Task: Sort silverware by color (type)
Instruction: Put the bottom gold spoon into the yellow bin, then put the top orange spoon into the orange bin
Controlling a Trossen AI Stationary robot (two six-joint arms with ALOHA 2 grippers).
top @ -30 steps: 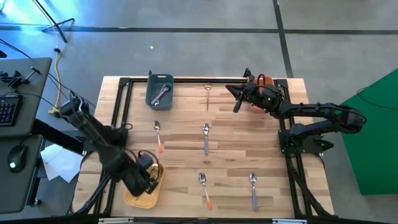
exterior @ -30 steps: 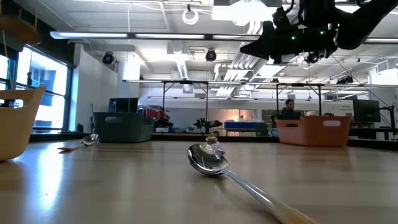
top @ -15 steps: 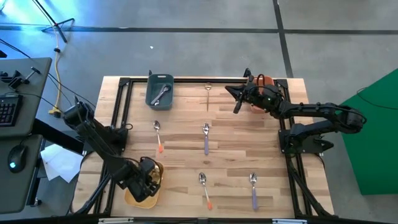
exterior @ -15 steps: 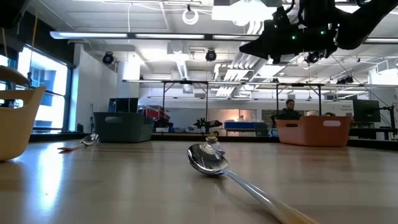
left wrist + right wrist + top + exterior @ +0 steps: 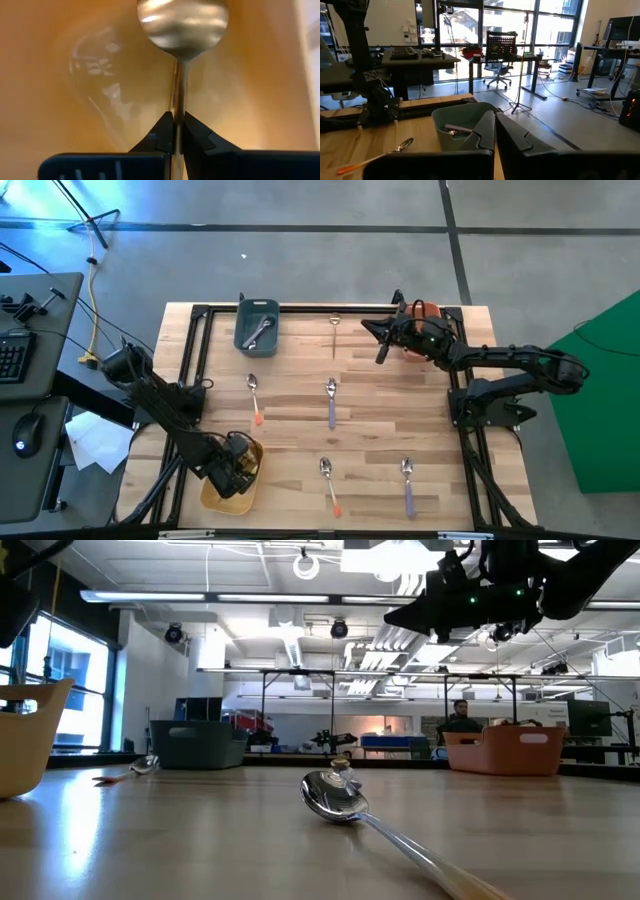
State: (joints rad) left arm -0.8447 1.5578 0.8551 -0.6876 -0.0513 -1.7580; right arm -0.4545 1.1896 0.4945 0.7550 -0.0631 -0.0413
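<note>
Left gripper (image 5: pixel 174 142): fingers pinched on gold spoon (image 5: pixel 182 22), inside yellow bin (image 5: pixel 215 498). Risk: early release bounces spoon out. Right gripper (image 5: pixel 378 340): closed, empty, near orange bin (image 5: pixel 428 310).

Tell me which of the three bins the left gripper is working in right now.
The yellow bin at the table's near left corner. The left gripper, shut on a gold spoon, is inside it; the grey bin and orange bin sit along the far edge.

A: What's on the table (image 5: pixel 380 390) besides the cutlery?
B: Three bins: a grey bin (image 5: pixel 257 325) at the far edge, an orange bin (image 5: pixel 425 311) by the far right corner, a yellow bin (image 5: pixel 226 497) at the near left.
A: And off it?
B: A keyboard (image 5: pixel 12 356) and mouse (image 5: pixel 24 435) on the side desk. A person (image 5: pixel 461 718) sits far behind.
</note>
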